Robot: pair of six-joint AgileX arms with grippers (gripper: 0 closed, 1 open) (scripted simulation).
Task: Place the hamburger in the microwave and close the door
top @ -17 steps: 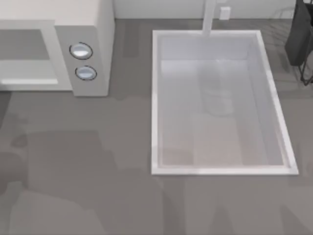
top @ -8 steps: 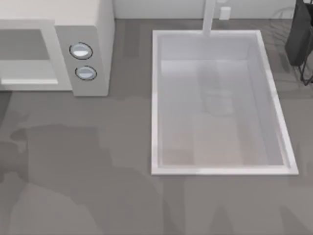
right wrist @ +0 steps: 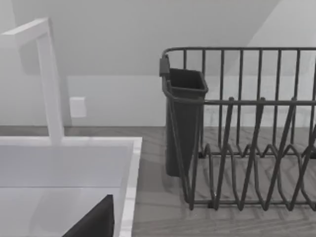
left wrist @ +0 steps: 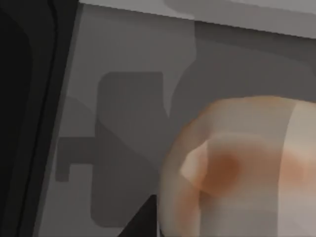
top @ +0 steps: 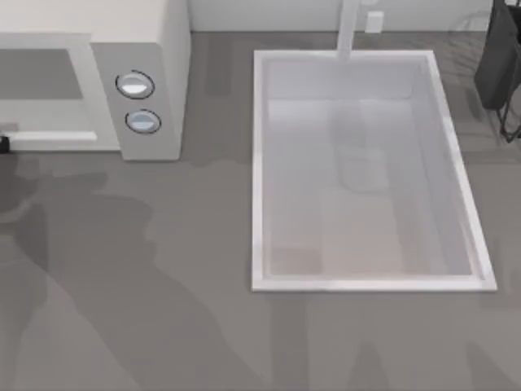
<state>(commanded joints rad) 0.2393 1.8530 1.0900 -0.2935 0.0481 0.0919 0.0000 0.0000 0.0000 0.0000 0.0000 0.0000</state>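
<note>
**Burger close under the left wrist, microwave at ten o'clock**

The hamburger (left wrist: 242, 168) looms large in the left wrist view, above grey desk (top: 163, 269); whether the left end effector grips it I cannot tell. It looks light, soft and squashable, with a smooth rounded bun: best taken gently across its sides. The microwave (top: 155, 49) stands at ten o'clock in the top view, its door (top: 49, 137) swung open sideways. The sink (top: 259, 163) fills the middle. The right arm idles by the dish rack (right wrist: 247, 148).
</note>
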